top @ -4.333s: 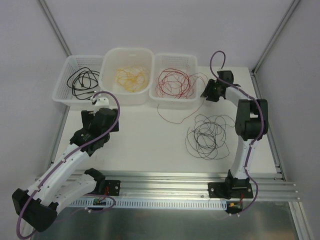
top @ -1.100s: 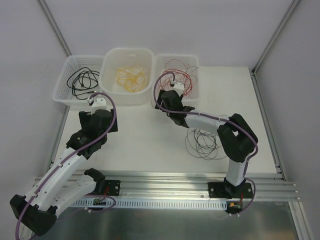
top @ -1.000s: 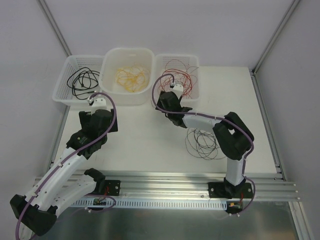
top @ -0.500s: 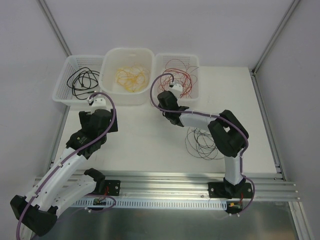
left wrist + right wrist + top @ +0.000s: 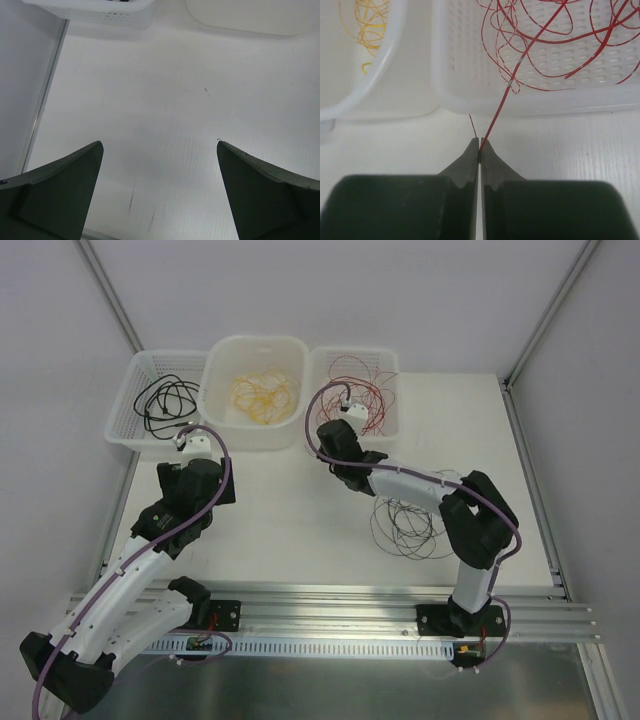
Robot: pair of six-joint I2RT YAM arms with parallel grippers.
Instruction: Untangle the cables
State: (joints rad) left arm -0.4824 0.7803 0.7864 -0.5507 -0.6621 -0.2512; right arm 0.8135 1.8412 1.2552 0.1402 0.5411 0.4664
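Red cables (image 5: pixel 358 390) lie looped in the right white basket (image 5: pixel 320 365); they also show in the right wrist view (image 5: pixel 555 45). My right gripper (image 5: pixel 479 145) is shut on a red cable strand that runs up over the basket's front wall; in the top view the gripper (image 5: pixel 333 440) hangs just in front of that basket. Yellow-orange cables (image 5: pixel 262 395) lie in the middle tub (image 5: pixel 222 355). Black cables (image 5: pixel 165 400) lie in the left basket (image 5: pixel 125 405). A loose black cable tangle (image 5: pixel 408 518) lies on the table under the right arm. My left gripper (image 5: pixel 159 150) is open and empty above bare table.
The three containers stand in a row at the back of the table (image 5: pixel 290 520). The left basket's corner (image 5: pixel 100 12) and the tub's rim (image 5: pixel 250 17) show at the top of the left wrist view. A metal rail (image 5: pixel 330 595) runs along the near edge.
My right arm swung from the far right of the table to the front of the red basket. The trailing red strands are now off the table. The left arm barely moved.
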